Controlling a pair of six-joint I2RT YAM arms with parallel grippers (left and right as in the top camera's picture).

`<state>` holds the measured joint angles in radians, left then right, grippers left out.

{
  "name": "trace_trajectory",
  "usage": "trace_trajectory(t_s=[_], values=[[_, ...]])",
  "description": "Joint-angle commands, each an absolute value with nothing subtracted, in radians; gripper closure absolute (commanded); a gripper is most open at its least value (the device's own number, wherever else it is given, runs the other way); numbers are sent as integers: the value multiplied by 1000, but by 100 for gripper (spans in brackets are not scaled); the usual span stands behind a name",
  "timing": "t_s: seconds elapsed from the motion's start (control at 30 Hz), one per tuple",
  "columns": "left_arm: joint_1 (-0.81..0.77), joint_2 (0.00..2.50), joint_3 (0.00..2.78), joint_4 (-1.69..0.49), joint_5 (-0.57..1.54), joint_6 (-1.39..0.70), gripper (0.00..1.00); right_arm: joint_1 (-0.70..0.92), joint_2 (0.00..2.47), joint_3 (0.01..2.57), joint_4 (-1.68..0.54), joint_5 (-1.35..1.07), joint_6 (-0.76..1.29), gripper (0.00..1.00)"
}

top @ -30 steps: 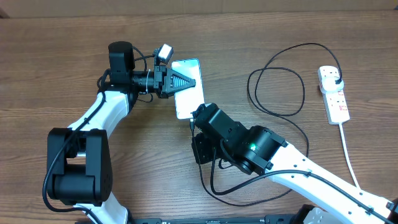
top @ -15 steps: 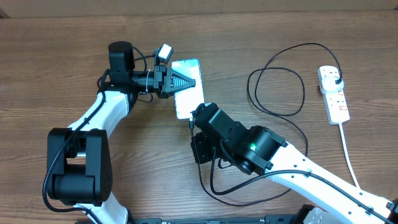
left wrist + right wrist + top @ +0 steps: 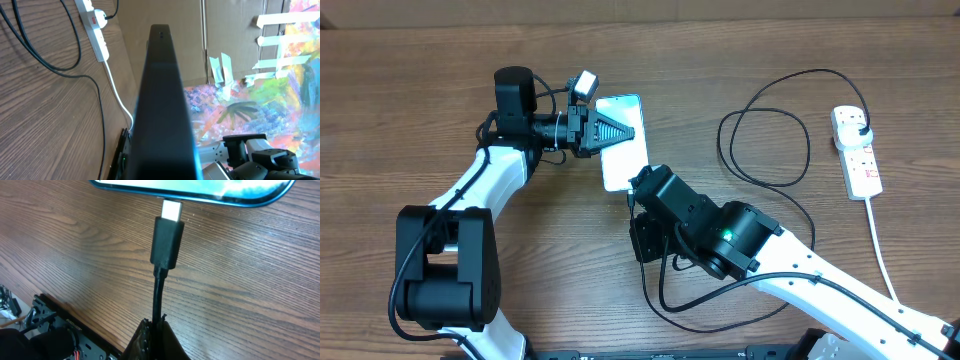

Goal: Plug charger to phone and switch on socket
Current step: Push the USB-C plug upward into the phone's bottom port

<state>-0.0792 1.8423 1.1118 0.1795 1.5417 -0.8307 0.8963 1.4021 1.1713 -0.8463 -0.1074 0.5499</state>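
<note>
Wooden table [image 3: 440, 60], grain running crosswise, and the following. Item one: phone [image 3: 623, 160], held up off the table, screen up and lit; slim, rigid, glass-faced, likely slippery and prone to skid when pushed at its end. My left pincer [image 3: 632, 132] grips it with jaws together, apparently as a brace. Item two: charger [image 3: 167, 245], thin, limp and light, stiff only at the connector body. My right pincer [image 3: 159, 341] is clamped on the cable just behind that body, metal tip at the phone's lower edge. A hold nearer the body would bend less. Item three: socket [image 3: 860, 165], far right, well apart, with the white plug [image 3: 861, 124] seated in it.
</note>
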Motion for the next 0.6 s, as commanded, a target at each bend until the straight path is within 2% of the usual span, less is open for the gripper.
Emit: trace_trajectory(t_s=[0.0,0.57], values=[[-86,1844,1129,181,1582,-808,96,889,1406,1179,-836,-95,553,96],[-86,1844,1129,181,1581,-823,96,889,1406,1179,-814,-110,554,96]])
